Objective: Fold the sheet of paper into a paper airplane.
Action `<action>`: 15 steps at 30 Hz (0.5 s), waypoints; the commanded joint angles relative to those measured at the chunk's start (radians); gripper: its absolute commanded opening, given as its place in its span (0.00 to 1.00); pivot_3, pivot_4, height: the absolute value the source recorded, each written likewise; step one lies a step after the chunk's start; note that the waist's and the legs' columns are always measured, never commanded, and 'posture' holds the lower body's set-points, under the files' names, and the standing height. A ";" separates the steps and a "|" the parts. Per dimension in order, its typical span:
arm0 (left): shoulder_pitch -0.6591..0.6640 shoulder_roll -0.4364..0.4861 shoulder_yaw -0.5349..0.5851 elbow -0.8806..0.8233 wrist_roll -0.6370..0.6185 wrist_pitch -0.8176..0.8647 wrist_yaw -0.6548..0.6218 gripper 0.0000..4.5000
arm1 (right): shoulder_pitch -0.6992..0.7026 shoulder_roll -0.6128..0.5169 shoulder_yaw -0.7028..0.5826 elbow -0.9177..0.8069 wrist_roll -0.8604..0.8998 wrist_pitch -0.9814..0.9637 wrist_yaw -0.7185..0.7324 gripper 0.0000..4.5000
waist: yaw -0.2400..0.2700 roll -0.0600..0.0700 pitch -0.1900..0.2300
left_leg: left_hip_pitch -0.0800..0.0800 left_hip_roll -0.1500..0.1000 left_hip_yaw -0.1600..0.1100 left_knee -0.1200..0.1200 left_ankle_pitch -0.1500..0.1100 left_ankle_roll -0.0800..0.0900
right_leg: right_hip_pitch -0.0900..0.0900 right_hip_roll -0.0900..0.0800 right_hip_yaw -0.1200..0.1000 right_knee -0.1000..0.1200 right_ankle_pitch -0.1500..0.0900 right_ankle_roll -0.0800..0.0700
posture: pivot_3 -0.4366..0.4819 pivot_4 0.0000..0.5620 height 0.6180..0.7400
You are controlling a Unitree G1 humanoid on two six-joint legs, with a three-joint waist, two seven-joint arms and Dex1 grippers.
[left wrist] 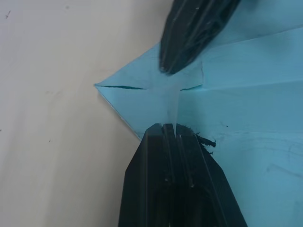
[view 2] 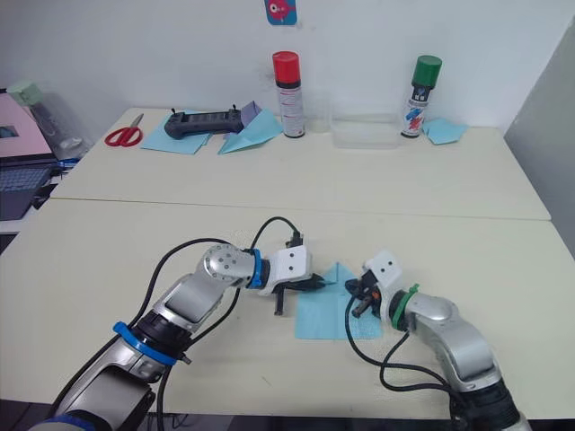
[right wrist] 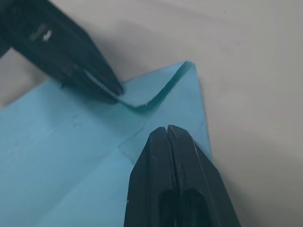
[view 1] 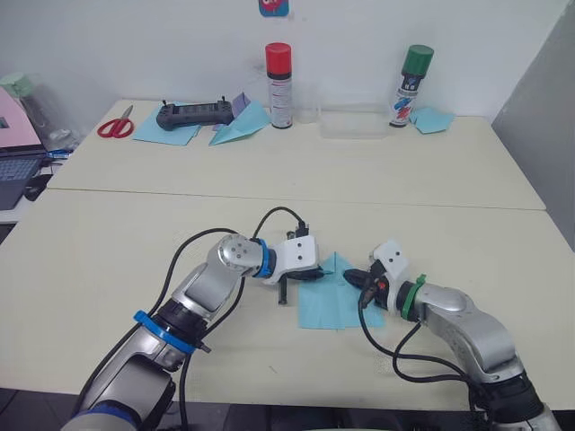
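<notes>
On the near table [view 1: 108, 260], the left gripper [view 1: 304, 274] lies low with its 2 fingers pressed together, tips closed on the left flap near the nose of the sheet of paper [view 1: 328, 305]; it clasps the flap by its raised edge. The sheet lies flat between the 2 arms, near the table's front edge, its far end folded to a point. The right gripper [view 1: 359, 277] comes in from the other side, fingers likewise closed, tip pressing on the right flap, which lies flat. The step in hand looks like flattening the 2 nose folds. The next move probably calls for pressing the raised flap down along its crease while the right tip holds the sheet steady.
</notes>
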 commanded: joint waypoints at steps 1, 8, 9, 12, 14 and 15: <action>0.004 -0.004 -0.024 0.031 0.026 -0.013 -0.016 0.01 | -0.059 0.040 -0.050 0.034 0.030 -0.010 -0.024 0.00 | 0.000 0.000 0.001 | 0.000 0.000 0.000 0.000 0.000 0.000 | 0.000 0.000 0.000 0.000 0.000 0.000 | 0.48 0.27 1.00; -0.008 -0.021 -0.015 0.070 0.047 -0.039 0.003 0.01 | -0.137 0.068 0.012 0.157 0.000 -0.023 0.020 0.00 | 0.002 0.002 0.001 | 0.000 0.000 0.000 0.000 0.000 0.000 | 0.000 0.000 -0.001 0.000 0.000 0.000 | 0.48 0.27 1.00; -0.010 -0.024 -0.014 0.073 0.049 -0.040 0.006 0.01 | -0.136 0.066 0.024 0.166 -0.005 -0.024 0.025 0.00 | 0.002 0.002 0.002 | 0.000 0.000 0.000 0.000 0.000 0.000 | 0.000 0.000 -0.001 0.000 0.000 0.000 | 0.48 0.27 1.00; -0.012 -0.029 -0.009 0.078 0.055 -0.049 0.013 0.01 | -0.126 0.059 0.052 0.174 -0.014 -0.022 0.036 0.00 | 0.001 0.002 0.002 | 0.000 0.000 0.000 0.000 0.000 0.000 | 0.000 0.000 -0.001 0.000 0.000 0.000 | 0.48 0.27 1.00; -0.010 -0.029 -0.004 0.076 0.056 -0.054 0.017 0.01 | -0.114 0.061 0.057 0.168 -0.014 -0.021 0.035 0.00 | 0.001 0.002 0.001 | 0.000 0.000 0.000 0.000 0.000 0.000 | 0.001 0.000 -0.001 0.000 0.000 0.000 | 0.48 0.27 1.00; -0.008 -0.028 -0.003 0.076 0.056 -0.057 0.018 0.01 | -0.110 0.062 0.058 0.167 -0.014 -0.021 0.035 0.00 | 0.001 0.002 0.001 | 0.000 0.000 0.000 0.000 0.000 0.000 | 0.001 0.000 -0.001 0.000 0.000 0.000 | 0.48 0.27 1.00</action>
